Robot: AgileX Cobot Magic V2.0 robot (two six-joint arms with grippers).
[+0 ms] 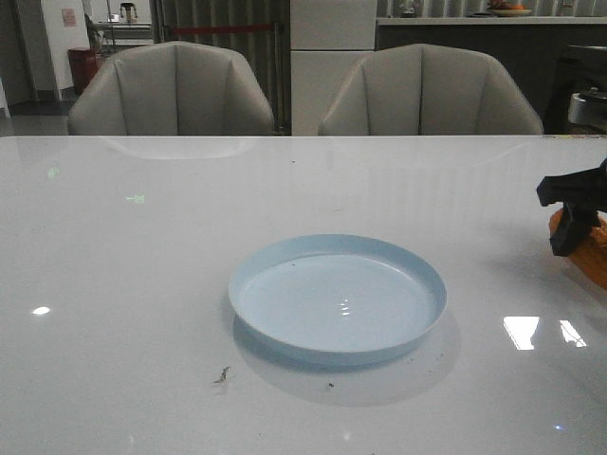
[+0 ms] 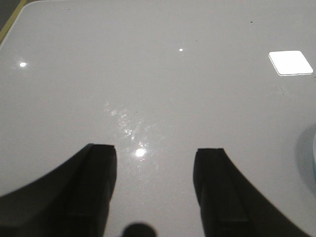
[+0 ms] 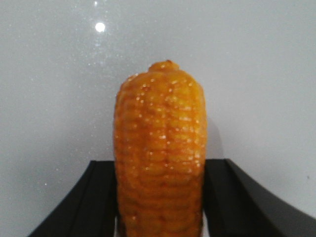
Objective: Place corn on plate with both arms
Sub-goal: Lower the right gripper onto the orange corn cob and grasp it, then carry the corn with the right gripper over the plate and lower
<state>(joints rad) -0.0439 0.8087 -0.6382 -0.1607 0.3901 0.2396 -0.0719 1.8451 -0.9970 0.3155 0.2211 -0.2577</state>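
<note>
Two black fingers of the right gripper (image 3: 160,197) press against both sides of the glossy orange corn cob (image 3: 160,148), whose tip juts out beyond them. Well off from those jaws sits the round pale blue plate (image 1: 337,299) on the white glossy table (image 1: 123,313). The left gripper (image 2: 155,187) stands partly open over bare tabletop, nothing between its jaws.

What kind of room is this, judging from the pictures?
Probably an office lounge or meeting area: two padded beige chairs stand behind a glossy white table, with a dark counter further back.
</note>
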